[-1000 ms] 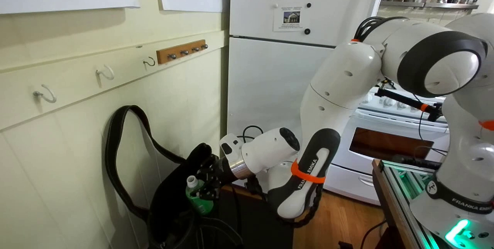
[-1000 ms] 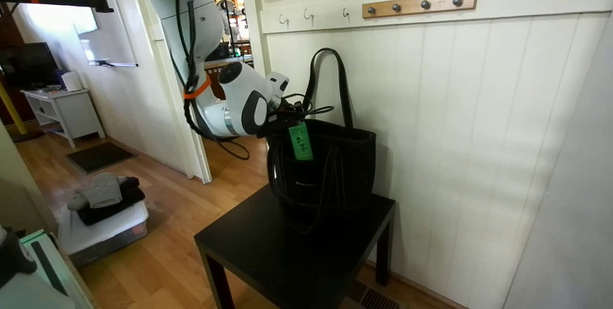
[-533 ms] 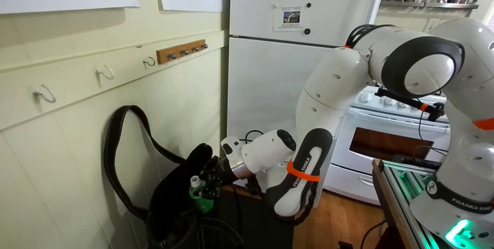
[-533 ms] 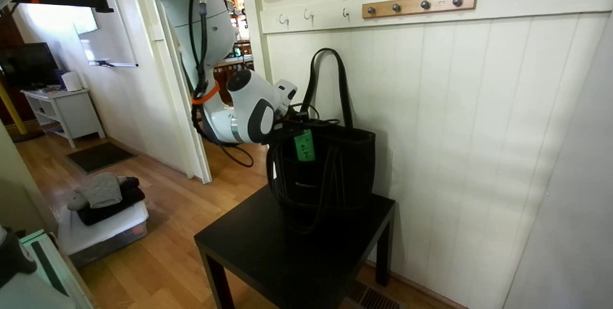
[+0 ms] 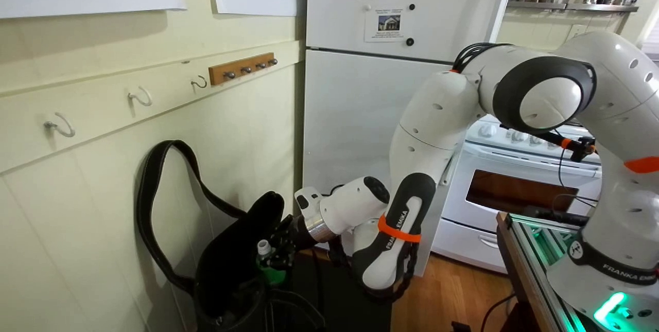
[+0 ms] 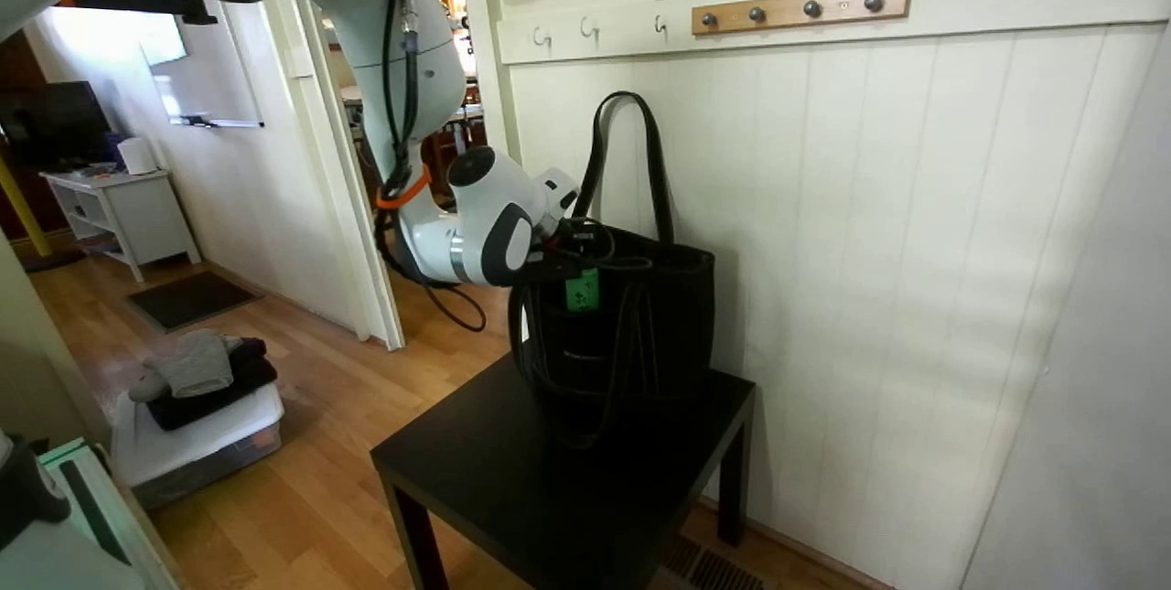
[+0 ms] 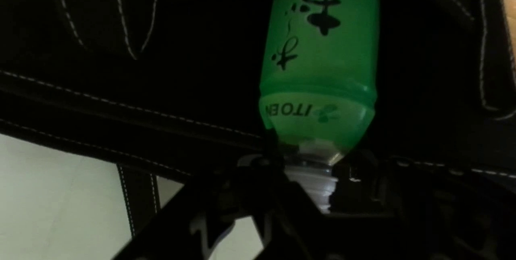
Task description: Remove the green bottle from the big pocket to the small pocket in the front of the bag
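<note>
The black bag [image 6: 682, 325] stands upright on a low black table. The green bottle [image 6: 582, 291] is upright at the bag's front, outside the big main opening [image 5: 226, 291]. Its lower part is hidden, apparently behind the edge of the small front pocket [image 6: 585, 334]. In the wrist view the green bottle [image 7: 320, 58] shows its label and clear neck, with its base beyond the frame's top edge. My gripper [image 7: 309, 167] is shut on the bottle's neck, one dark finger on each side. The gripper [image 5: 282, 249] sits just above the bag's front rim.
The low black table [image 6: 549, 498] stands against the white wall. A long strap [image 6: 651, 137] rises behind the bag, and a front handle loop [image 6: 629, 343] hangs beside the bottle. Hooks [image 6: 590, 27] are on the wall. A white fridge [image 5: 360, 116] stands behind the arm.
My gripper and the green bottle have moved down along the bag's front. Less of the bottle's green body shows now than a second ago. The bag has barely moved.
</note>
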Robot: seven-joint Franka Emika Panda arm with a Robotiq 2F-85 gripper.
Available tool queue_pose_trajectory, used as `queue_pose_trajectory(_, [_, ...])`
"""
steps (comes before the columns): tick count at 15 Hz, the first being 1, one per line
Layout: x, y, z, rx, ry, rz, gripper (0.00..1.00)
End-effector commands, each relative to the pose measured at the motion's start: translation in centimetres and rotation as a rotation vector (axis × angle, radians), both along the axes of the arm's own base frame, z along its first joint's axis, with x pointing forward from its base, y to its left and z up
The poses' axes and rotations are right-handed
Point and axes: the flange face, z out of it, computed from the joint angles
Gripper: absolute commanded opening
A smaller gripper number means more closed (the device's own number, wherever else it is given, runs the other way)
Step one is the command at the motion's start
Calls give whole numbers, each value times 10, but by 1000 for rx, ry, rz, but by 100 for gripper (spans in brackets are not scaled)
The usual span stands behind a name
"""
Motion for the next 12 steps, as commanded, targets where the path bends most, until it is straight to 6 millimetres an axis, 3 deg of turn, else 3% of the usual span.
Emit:
queue_pose_trajectory(1, [-1, 4, -6, 46, 78, -38, 25])
queue_pose_trajectory(2, [-2, 4, -8, 53, 101, -54, 53])
queue_pose_trajectory(3, [-3, 3, -9, 63, 121, -70, 73])
queue_pose_trajectory(4, [-5, 1, -8, 66, 128, -89, 75])
queue_pose_trajectory(8, [-12, -1, 1, 74, 138, -152, 100])
queue_pose_trajectory(12, [-24, -4, 14, 68, 162, -232, 100])
